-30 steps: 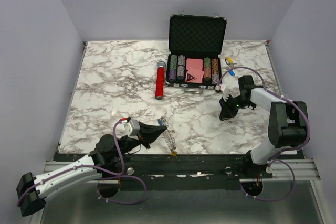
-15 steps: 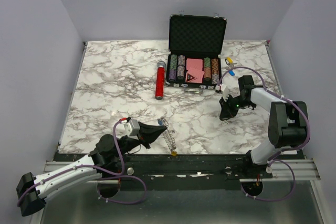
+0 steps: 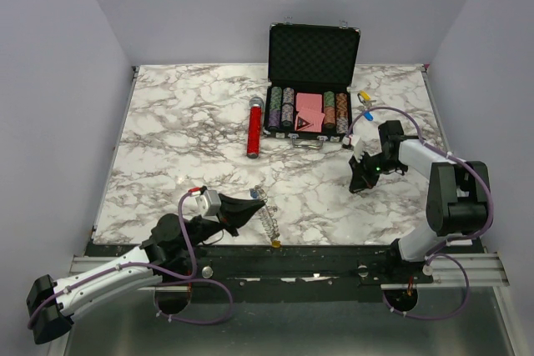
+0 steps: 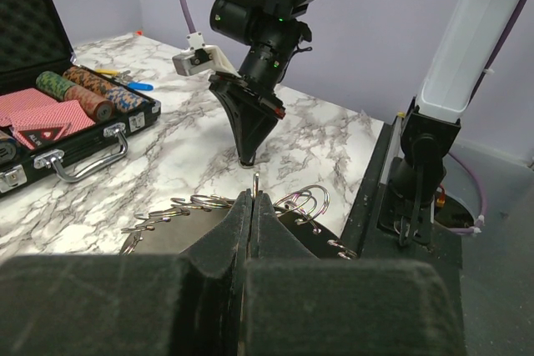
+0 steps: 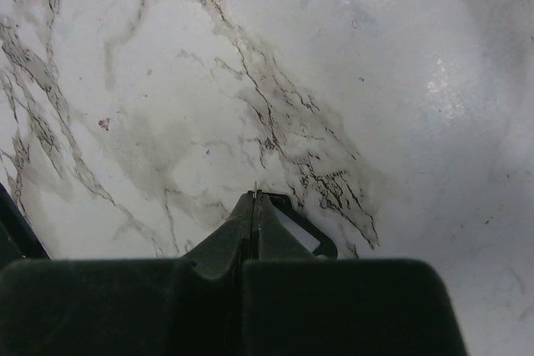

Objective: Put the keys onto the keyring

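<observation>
1. Right gripper point(image 3: 360, 183) has closed over the last second. Its place right of centre in the overhead view is almost unchanged, and the left arm shows no visible shift.
2. Right jaws are pressed together. The tips point down at the marble table point(image 3: 183, 139), at or just above its surface.
3. A dark oblong tag point(image 5: 307, 235) lies on the table just beside the right fingertips, to their lower right in the right wrist view. Whether the fingers pinch anything cannot be told.
4. Left gripper point(image 3: 252, 204) sits at lower centre of the overhead view, raised over the near table edge. Its jaws are pressed together.
5. The keyring point(image 3: 266, 219) lies at lower centre of the overhead view, just beside the left fingertips. In the left wrist view its wire loops fan out on both sides of the closed fingers. Whether the ring wire is pinched cannot be told.
6. An open black case point(image 3: 310, 81) stands at upper centre, with a red cylinder point(image 3: 254, 132) to its left. Both are well apart from the grippers.
</observation>
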Available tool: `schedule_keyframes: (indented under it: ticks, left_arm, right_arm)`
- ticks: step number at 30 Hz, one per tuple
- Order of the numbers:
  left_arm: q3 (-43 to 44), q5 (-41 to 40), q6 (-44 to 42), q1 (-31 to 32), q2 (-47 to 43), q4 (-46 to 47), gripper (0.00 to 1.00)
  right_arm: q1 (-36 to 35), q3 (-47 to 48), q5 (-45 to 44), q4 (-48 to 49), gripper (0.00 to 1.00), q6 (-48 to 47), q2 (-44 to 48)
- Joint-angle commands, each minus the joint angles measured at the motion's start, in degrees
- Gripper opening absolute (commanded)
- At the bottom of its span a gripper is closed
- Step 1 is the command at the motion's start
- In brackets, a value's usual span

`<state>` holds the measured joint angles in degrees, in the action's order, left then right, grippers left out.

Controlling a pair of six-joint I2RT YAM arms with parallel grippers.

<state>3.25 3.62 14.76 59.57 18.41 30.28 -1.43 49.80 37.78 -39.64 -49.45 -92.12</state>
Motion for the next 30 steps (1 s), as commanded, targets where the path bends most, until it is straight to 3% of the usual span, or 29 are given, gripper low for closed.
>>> schedule_keyframes:
  ticks: [1, 16, 30]
  left_arm:
    - [-3.07, -0.89, 0.70, -0.33, -1.10, 0.83, 0.00]
    - [-2.63, -1.24, 1.06, -0.33, -2.15, 0.22, 0.00]
    - [-1.49, -1.42, 0.18, -0.42, -2.77, 0.57, 0.00]
  right_arm:
    - [-0.24, 1.18, 2.03, -1.15, 0.01, -0.74, 2.29]
    - [-0.24, 1.09, 11.87, -2.02, 0.01, -3.28, 9.67]
    - [-0.68, 9.08, 25.58, -17.57, 0.01, -21.46, 10.38]
